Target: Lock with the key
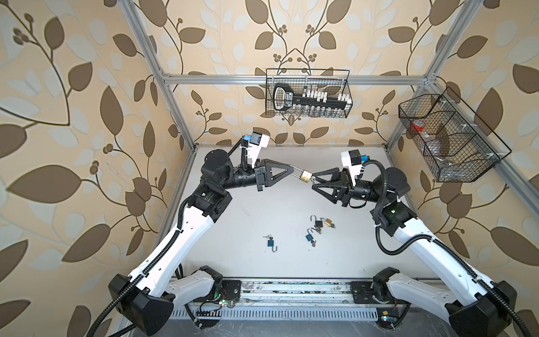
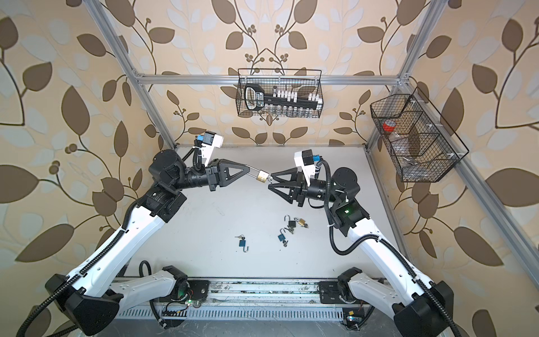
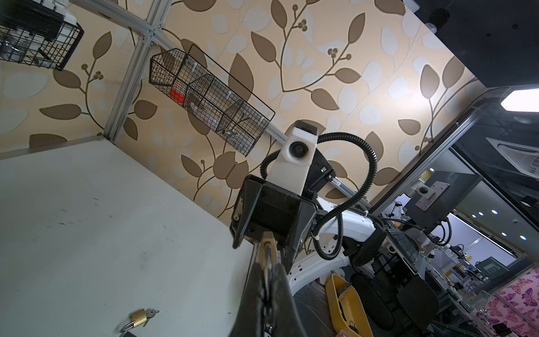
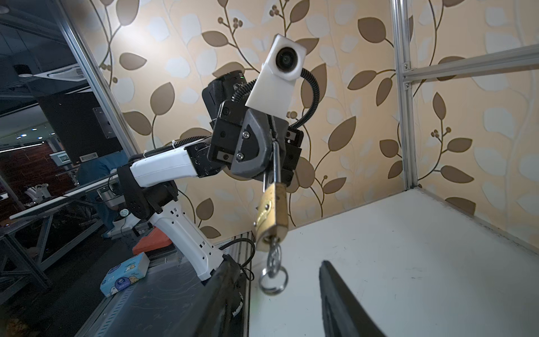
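Note:
In both top views a brass padlock (image 1: 305, 176) (image 2: 262, 177) hangs in the air above the middle of the table. My left gripper (image 1: 292, 169) (image 2: 248, 169) (image 3: 267, 268) is shut on its silver shackle (image 4: 275, 163). The shackle sits down in the lock body (image 4: 272, 213). A key (image 4: 274, 256) sticks out of the lock's underside, and a key ring (image 4: 273, 281) dangles from it. My right gripper (image 1: 313, 181) (image 2: 269, 181) (image 4: 277, 264) is open, one finger on each side of the key and ring, not touching them.
Several other padlocks with keys lie on the white table: a blue one (image 1: 270, 242), a second blue one (image 1: 309, 237), a black one (image 1: 318, 223) and a brass one (image 1: 329, 222) (image 3: 138, 318). Wire baskets hang on the back wall (image 1: 307, 111) and the right wall (image 1: 449, 157).

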Robot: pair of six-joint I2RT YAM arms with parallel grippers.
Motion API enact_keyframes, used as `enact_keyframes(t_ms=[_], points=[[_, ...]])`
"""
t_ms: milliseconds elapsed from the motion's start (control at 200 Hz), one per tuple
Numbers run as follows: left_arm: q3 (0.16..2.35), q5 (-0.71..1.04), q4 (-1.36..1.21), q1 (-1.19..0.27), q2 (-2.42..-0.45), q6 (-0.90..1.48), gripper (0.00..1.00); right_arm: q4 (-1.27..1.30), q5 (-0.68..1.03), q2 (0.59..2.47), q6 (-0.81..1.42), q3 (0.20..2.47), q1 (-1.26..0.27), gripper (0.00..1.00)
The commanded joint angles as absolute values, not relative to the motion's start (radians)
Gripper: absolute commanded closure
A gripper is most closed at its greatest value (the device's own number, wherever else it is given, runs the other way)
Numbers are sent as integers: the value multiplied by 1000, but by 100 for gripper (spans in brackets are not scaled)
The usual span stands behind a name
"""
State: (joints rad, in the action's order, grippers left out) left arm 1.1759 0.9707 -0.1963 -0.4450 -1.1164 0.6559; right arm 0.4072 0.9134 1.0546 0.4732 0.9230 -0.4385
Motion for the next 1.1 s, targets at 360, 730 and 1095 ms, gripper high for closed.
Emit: enact_keyframes(t_ms=[360,730,1095], points=[[1223,1031,-247,-460,-1108,605,100,506,977,1060,543,963,-445,58],[1215,1026,-232,-462,-1089,592,100,508,997,1064,560,969,-453,90],[1206,1006,-237,-474,-1086,588,100,551,982,1058,601,951,-474,100]])
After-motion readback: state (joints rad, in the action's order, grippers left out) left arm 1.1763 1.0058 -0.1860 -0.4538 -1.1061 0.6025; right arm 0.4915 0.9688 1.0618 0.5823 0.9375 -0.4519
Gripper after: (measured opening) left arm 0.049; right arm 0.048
